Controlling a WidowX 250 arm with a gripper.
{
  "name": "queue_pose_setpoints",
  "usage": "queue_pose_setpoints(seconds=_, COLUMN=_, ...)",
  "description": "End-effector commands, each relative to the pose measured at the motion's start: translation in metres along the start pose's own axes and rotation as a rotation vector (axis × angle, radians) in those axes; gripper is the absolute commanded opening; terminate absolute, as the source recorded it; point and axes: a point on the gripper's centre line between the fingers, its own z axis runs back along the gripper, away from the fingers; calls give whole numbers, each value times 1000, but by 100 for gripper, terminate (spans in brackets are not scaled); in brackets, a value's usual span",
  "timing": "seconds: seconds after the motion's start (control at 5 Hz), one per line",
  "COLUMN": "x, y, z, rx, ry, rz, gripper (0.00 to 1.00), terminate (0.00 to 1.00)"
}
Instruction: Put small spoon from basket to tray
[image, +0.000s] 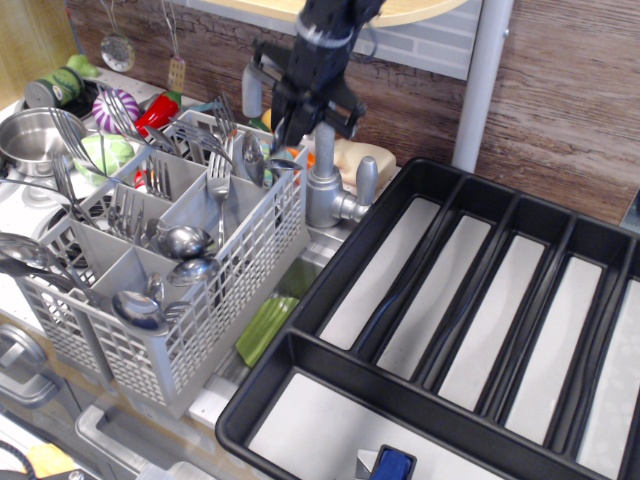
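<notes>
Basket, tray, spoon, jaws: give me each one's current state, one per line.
Basket: upright, loaded with forks and spoons.
Tray: long slots hold no cutlery.
Small spoon: at the basket's far corner, under the gripper; grip unclear.
Jaws: pointed down over the basket's rim; open or shut unclear.
Steel pot: upright.

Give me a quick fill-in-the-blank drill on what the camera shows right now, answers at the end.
1. The gripper hangs above the back corner of the grey ____.
2. The long compartments of the black tray hold ____ cutlery.
3. A small spoon juts out at the basket's back right corner, just below the ____.
4. The steel tap stands between the basket and the ____.

Missing words: basket; no; gripper; tray
</notes>
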Motion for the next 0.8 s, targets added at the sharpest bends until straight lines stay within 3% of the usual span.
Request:
queue_pose_setpoints(seconds=0.0, x=-1, y=35, z=77, rx=76, ry=-2, rz=47, gripper=0, terminate=0)
queue_pose_setpoints(seconds=0.2, x=-7, y=29, z=110, rx=62, ry=100, rz=75, gripper=0, terminate=0)
queue_pose_setpoints(seconds=0.4, x=-6, y=16, z=138, rx=4, ry=201, rz=127, gripper=0, terminate=0)
queue_pose_setpoints(seconds=0.6, x=-4, y=-6, z=151, rx=-166, ry=299, rz=239, gripper=0, terminate=0)
